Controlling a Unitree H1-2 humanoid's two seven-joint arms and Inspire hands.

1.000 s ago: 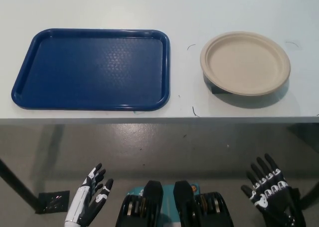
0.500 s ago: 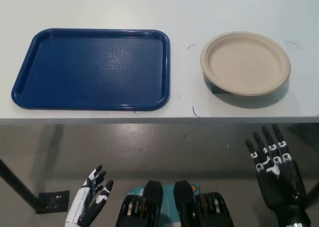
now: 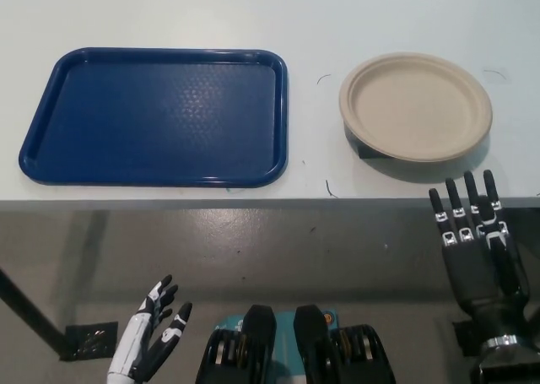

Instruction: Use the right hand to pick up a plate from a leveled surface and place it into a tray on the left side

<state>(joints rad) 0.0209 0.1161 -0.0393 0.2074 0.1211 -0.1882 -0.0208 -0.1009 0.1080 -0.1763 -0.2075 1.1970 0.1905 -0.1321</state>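
A beige round plate [image 3: 415, 106] rests on a small dark block at the right of the white table [image 3: 337, 13], slightly raised off the surface. An empty blue tray [image 3: 157, 116] lies on the table's left side. My black right hand [image 3: 477, 245] is open with fingers spread and pointing up, its fingertips reaching the table's front edge just below the plate's right side; it touches nothing. My white left hand [image 3: 152, 338] rests open low at the lower left, below the table.
The table's front edge [image 3: 270, 203] runs across the middle of the picture, with grey floor [image 3: 278, 249] below it. A dark table leg [image 3: 29, 316] with a foot plate stands at the lower left.
My right hand has risen from the lower right up to the table's front edge below the plate. The left hand has barely moved.
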